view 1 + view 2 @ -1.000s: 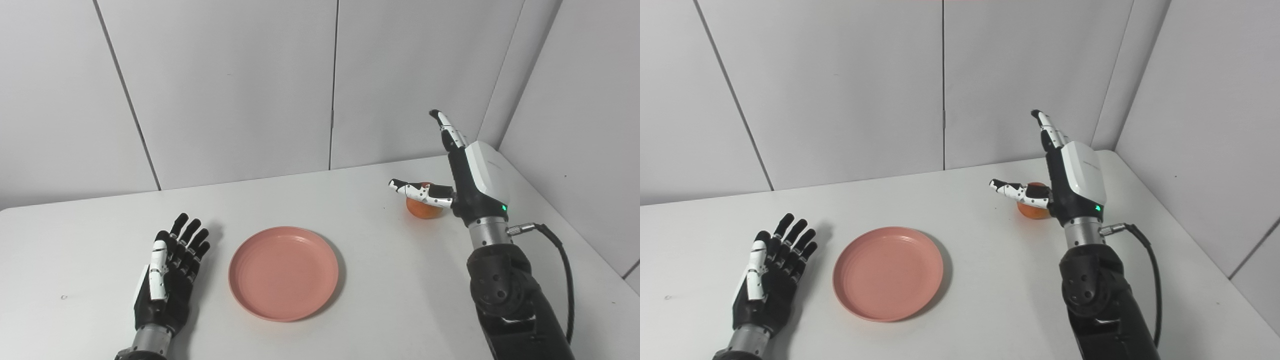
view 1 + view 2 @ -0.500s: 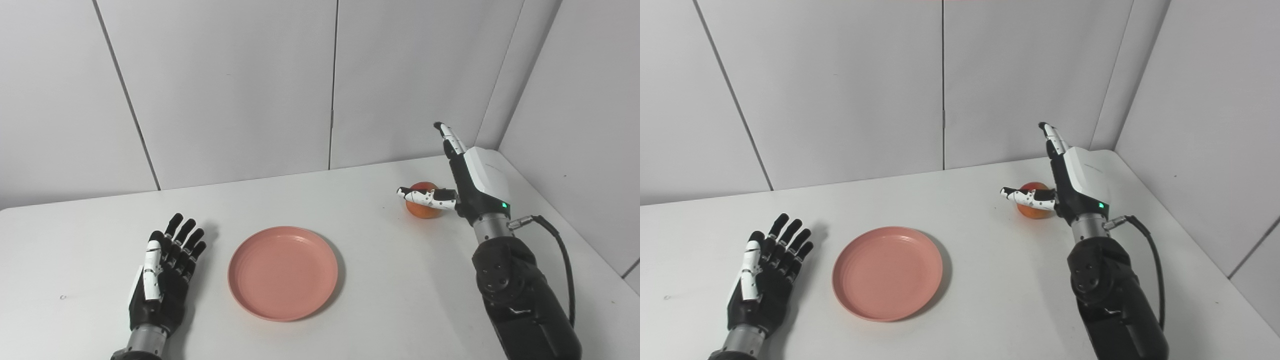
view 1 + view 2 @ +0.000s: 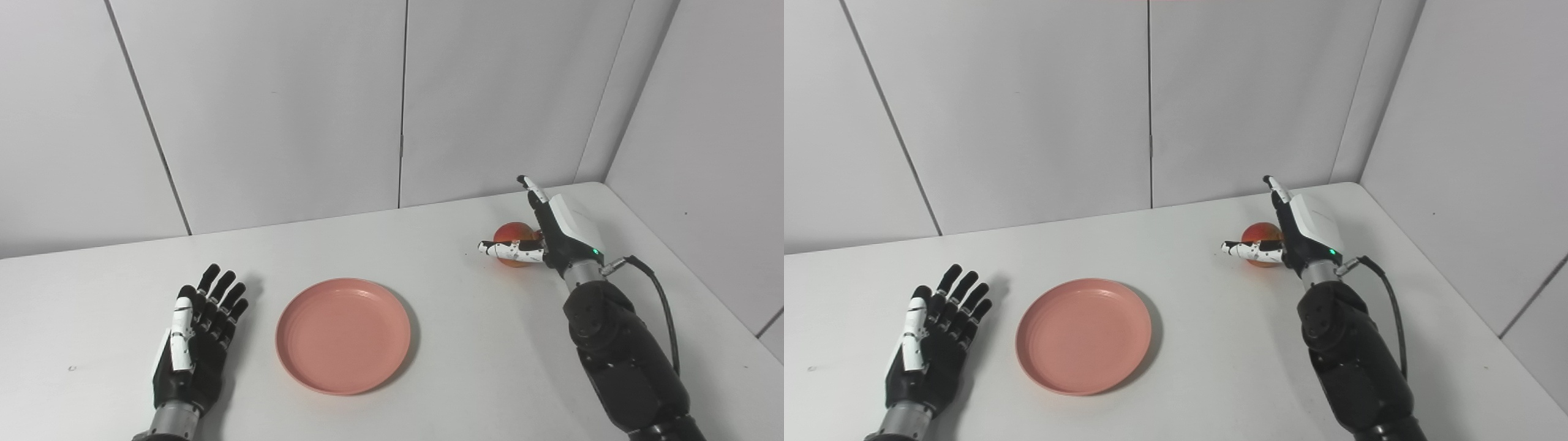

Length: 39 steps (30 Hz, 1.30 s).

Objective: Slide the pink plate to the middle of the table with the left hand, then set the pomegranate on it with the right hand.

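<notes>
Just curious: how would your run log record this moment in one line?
pink plate mid-table, empty | left hand open, idle | right hand open at pomegranate

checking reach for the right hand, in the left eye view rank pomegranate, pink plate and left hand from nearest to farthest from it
1. pomegranate: right beside the right hand, between thumb and fingers, far right of the table.
2. pink plate: middle of the table, to the hand's left and nearer the robot.
3. left hand: open, palm up, left of the plate.

A white table (image 3: 429, 245) stands in a corner of plain pale grey panelled walls (image 3: 275, 110).
</notes>
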Tool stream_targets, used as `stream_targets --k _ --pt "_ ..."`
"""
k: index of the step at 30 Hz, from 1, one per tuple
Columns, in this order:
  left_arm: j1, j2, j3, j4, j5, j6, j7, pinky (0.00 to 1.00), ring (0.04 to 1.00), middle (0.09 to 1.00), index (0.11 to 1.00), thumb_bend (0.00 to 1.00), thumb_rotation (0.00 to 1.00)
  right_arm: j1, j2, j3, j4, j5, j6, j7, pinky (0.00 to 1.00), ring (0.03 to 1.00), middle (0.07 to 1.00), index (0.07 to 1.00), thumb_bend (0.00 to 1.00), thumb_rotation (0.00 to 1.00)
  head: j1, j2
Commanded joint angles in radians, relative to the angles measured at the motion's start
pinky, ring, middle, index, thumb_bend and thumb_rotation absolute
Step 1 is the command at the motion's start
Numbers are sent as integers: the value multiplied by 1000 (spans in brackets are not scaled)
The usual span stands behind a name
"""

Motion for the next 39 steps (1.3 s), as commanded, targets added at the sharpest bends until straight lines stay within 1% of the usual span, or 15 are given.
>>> stream_targets --k 1,10,16,24,28,32,39 --pt "-3 8 -5 -17 7 17 4 948 930 939 927 417 1000 -55 -34 2 1 4 -10 -15 773 878 926 936 1000 473 1 2" --pt "1 2 -3 -38 9 39 20 936 919 929 918 415 1000 -89 -57 26 79 33 -13 -9 791 882 930 933 1000 446 5 6" --pt "3 3 -3 -36 7 35 14 943 921 926 914 416 1000 -102 -79 42 104 52 -7 3 813 894 935 935 1000 417 8 10" --pt "0 2 -2 -22 3 23 6 944 920 928 914 422 1000 -113 -101 60 123 69 5 31 811 898 935 937 1000 387 13 9" --pt "3 -5 -1 -40 8 42 25 934 914 919 908 417 1000 -119 -107 66 122 73 19 47 799 891 931 934 1000 373 16 11" --pt "4 -1 -6 -41 7 36 20 937 921 923 912 414 1000 -125 -112 66 123 85 27 67 793 887 924 924 1000 329 18 14" --pt "4 -1 -3 -37 -1 35 17 939 922 926 912 418 1000 -131 -116 71 125 98 38 90 790 871 906 906 1000 286 20 14"
